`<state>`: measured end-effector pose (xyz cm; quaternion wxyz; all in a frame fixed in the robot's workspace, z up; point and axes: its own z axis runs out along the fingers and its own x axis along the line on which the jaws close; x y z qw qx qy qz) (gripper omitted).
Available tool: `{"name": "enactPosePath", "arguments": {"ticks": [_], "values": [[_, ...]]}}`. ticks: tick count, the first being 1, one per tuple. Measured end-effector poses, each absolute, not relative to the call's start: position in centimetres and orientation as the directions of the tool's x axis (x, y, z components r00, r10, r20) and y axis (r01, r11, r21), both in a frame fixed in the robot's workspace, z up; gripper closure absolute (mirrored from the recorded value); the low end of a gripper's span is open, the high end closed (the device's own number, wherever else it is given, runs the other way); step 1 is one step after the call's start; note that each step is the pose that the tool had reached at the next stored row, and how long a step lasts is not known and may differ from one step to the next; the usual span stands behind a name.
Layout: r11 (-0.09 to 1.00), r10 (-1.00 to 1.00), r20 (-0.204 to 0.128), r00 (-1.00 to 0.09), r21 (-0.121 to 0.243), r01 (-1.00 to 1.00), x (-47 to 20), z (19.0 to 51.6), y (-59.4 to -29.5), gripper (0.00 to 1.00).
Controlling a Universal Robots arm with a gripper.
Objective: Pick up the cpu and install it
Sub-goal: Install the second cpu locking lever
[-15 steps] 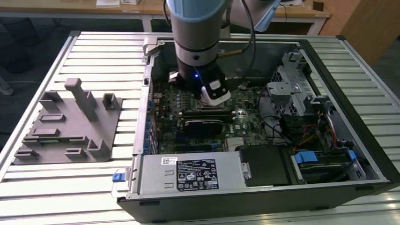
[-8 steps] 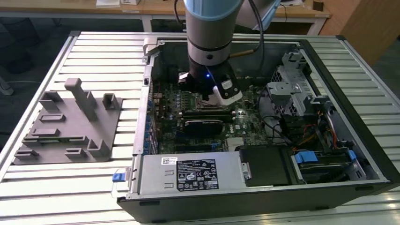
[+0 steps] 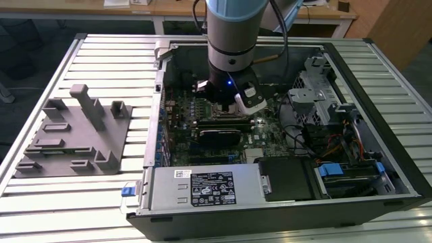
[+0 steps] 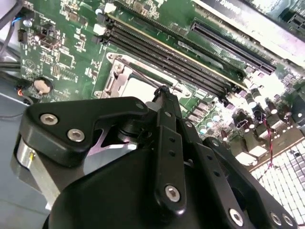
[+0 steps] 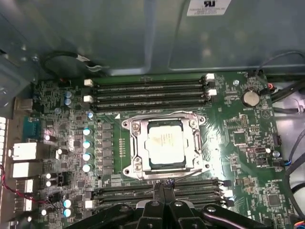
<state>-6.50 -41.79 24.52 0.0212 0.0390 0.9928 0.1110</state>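
The cpu [image 5: 165, 145], a pale silvery square chip, lies flat inside the metal socket frame [image 5: 131, 143] on the green motherboard [image 5: 248, 138]. In the second wrist view the cpu [image 4: 138, 89] shows just beyond the black fingertips. My gripper [image 5: 164, 185] hovers beside the socket, over the memory slots [image 5: 195, 187], its two black fingers pressed together with nothing between them. In the exterior view the gripper [image 3: 229, 109] reaches down into the open computer case [image 3: 351, 50], and the arm hides the socket there.
Memory slots [image 5: 147, 93] run along both sides of the socket. Capacitors [image 5: 87, 143] and rear ports [image 5: 21, 152] stand to one side. Outside the case a grey plastic tray [image 3: 71, 134] with upright posts rests on the slatted table [image 3: 101, 50]. A drive cage [image 3: 310, 96] and cables [image 3: 317, 142] fill the case's right.
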Motion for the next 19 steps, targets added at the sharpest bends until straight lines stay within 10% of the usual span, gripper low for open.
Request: {"name": "enactPosePath", "arguments": {"ticks": [19], "values": [[0.971,0.082,-0.023,-0.996,0.227,0.075,-7.9,21.9,-41.9,0.89]]}}
